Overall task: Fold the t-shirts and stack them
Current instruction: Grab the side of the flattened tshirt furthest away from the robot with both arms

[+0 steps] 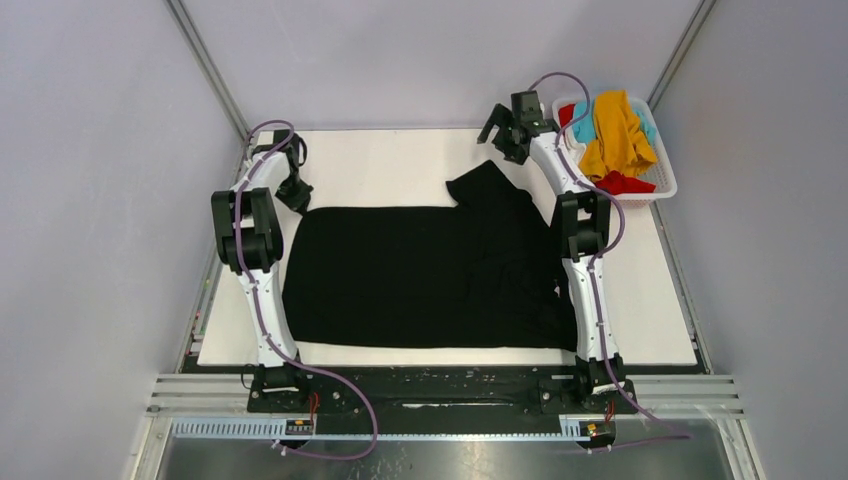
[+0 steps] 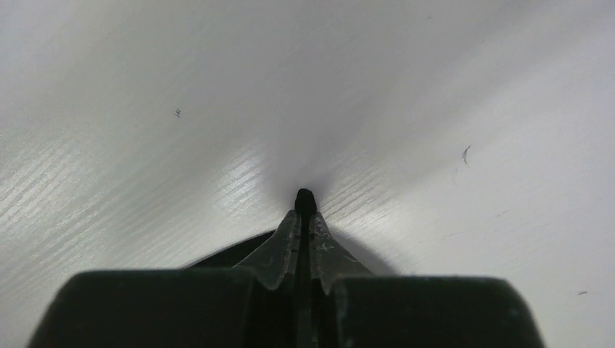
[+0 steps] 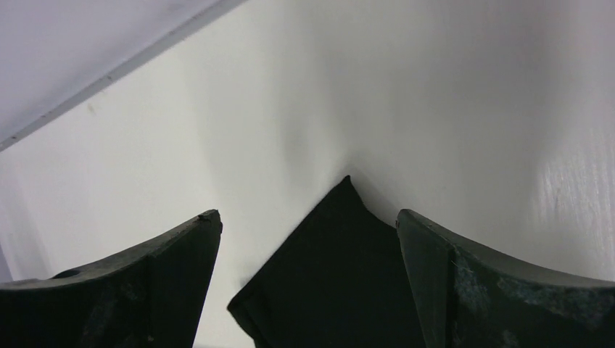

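Filling the basket (image 1: pixel 664 190), mustard, teal, red t-shirts (image 1: pixel 618 135); left claw (image 2: pixel 305 209) pinching black t-shirt (image 1: pixel 420 275), right claw (image 1: pixel 505 132) agape.

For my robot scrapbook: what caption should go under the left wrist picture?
Left gripper shut on a pinch of the black t-shirt, white table beneath.

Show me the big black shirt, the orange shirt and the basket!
black t-shirt (image 1: pixel 400 270): top view, middle of its body.
orange t-shirt (image 1: pixel 615 132): top view, its bunched middle.
white basket (image 1: pixel 663 188): top view, its near right rim.
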Available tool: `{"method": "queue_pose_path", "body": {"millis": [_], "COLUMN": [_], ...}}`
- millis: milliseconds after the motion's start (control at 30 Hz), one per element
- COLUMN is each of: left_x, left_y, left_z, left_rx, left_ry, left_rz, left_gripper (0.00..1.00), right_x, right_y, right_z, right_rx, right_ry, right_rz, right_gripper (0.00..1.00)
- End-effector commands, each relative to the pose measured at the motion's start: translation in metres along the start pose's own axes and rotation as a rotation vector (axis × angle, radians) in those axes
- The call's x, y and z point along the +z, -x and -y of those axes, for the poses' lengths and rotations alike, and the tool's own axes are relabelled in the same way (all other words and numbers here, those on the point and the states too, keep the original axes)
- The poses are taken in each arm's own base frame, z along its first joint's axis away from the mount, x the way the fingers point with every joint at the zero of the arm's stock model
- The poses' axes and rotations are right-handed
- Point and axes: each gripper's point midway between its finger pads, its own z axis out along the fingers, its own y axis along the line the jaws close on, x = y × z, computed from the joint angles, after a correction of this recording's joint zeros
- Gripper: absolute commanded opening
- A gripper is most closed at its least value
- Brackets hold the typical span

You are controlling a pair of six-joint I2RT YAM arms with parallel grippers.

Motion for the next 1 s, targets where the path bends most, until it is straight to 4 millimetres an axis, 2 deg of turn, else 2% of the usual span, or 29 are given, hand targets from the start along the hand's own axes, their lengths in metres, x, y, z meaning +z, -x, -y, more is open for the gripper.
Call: {"method": "queue_pose_path", "body": {"millis": [0,100,200,300,433,533,600,700,833,967], "left_x": [-0.005,-0.014,-0.024,-0.03,-0.036,-0.039,-0.04,-0.042,-0.044,-0.047], "left_y": [-0.016,-0.019,-0.021,-0.024,-0.024,-0.025,-0.026,-0.027,-0.028,-0.027], "left_z": [-0.016,-0.015,-0.015,-0.015,-0.017,-0.02,-0.023,-0.026,-0.028,-0.029], "left_rx": [0.035,0.041,0.049,0.059,0.064,0.068,0.071,0.073,0.074,0.075], "left_ry": [0.031,-0.004,-0.025,-0.036,-0.046,-0.045,-0.04,-0.041,-0.045,-0.051], "left_rz": [-0.044,-0.039,-0.029,-0.03,-0.02,-0.014,-0.013,-0.01,-0.005,0.006], "left_gripper": [0.0,0.0,0.0,0.0,0.0,0.0,0.0,0.0,0.0,0.0], "right_x": [0.005,0.013,0.019,0.023,0.02,0.012,0.006,-0.003,-0.013,-0.016], "right_y": [-0.008,-0.017,-0.027,-0.045,-0.072,-0.079,-0.077,-0.069,-0.072,-0.078], "right_z": [-0.001,0.006,-0.003,-0.007,-0.013,-0.013,-0.006,0.014,0.038,0.049], "right_rx": [0.023,0.047,0.061,0.083,0.058,-0.002,-0.036,-0.069,-0.096,-0.123], "right_ry": [-0.01,-0.025,0.027,0.065,0.09,0.062,0.014,-0.108,-0.229,-0.277], "right_rz": [-0.022,-0.053,-0.099,-0.168,-0.261,-0.273,-0.26,-0.222,-0.24,-0.263], "right_gripper": [1.0,1.0,0.99,1.0,0.99,0.96,0.85,0.56,0.37,0.22]}}
